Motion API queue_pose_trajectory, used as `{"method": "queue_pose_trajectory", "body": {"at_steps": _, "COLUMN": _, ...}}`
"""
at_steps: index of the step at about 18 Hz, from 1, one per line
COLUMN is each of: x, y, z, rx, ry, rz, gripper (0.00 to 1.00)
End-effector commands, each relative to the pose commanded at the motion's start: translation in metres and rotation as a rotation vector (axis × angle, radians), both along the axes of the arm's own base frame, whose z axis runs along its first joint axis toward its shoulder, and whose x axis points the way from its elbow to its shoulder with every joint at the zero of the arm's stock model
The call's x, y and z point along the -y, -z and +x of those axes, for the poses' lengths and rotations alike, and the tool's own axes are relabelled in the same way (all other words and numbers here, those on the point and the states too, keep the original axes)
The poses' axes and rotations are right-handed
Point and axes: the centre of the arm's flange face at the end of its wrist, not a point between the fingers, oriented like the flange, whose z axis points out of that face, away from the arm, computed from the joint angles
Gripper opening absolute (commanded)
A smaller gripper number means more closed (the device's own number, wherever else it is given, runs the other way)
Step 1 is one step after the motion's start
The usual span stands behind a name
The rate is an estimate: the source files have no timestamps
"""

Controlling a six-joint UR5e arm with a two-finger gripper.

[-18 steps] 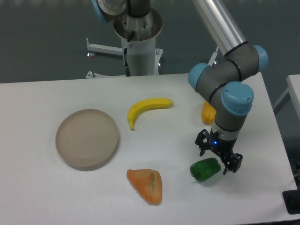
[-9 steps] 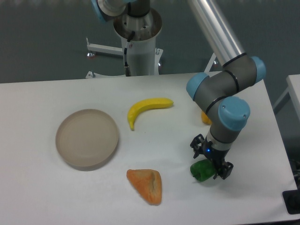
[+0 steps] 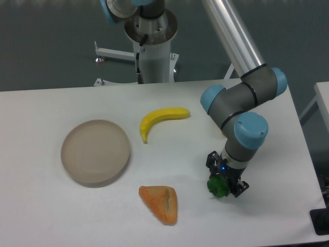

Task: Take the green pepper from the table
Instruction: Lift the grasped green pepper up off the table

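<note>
The green pepper lies on the white table at the front right, and only its left part shows below the wrist. My gripper is lowered straight over it, with one finger on the far-left side and the other on the near-right side. The jaws look still spread around the pepper, not closed on it.
A yellow banana lies at mid-table. A round beige plate sits at the left. An orange wedge-shaped piece lies at the front, left of the pepper. The arm's elbow hides the table area behind the gripper.
The gripper has moved left and down from beside the pepper to right over it, now covering only its right part. The arm now hides the small yellow-orange piece.
</note>
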Motion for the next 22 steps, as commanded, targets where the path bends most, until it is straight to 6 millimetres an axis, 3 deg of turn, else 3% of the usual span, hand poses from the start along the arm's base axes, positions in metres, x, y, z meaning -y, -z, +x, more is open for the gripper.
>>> {"method": "queue_pose_trajectory", "body": {"at_steps": 1, "x": 0.011, "y": -0.013, "z": 0.004, "rx": 0.036, "ry": -0.012, "rz": -0.035, "gripper": 0.47}}
{"method": "queue_pose_trajectory", "body": {"at_steps": 6, "x": 0.04, "y": -0.066, "z": 0.022, "rx": 0.094, "ry": -0.032, "rz": -0.103, "gripper": 0.46}}
{"method": "queue_pose_trajectory", "body": {"at_steps": 9, "x": 0.05, "y": -0.088, "z": 0.022, "rx": 0.081, "ry": -0.042, "rz": -0.09, "gripper": 0.47}}
{"method": "queue_pose_trajectory", "body": {"at_steps": 12, "x": 0.074, "y": -0.109, "z": 0.016, "rx": 0.071, "ry": -0.069, "rz": -0.073, "gripper": 0.49}}
{"method": "queue_pose_trajectory", "body": {"at_steps": 20, "x": 0.085, "y": -0.114, "z": 0.015, "rx": 0.051, "ry": -0.079, "rz": -0.07, "gripper": 0.46}}
{"method": "queue_pose_trajectory", "body": {"at_steps": 22, "x": 0.096, "y": -0.12, "z": 0.008, "rx": 0.002, "ry": -0.075, "rz": -0.106, "gripper": 0.46}}
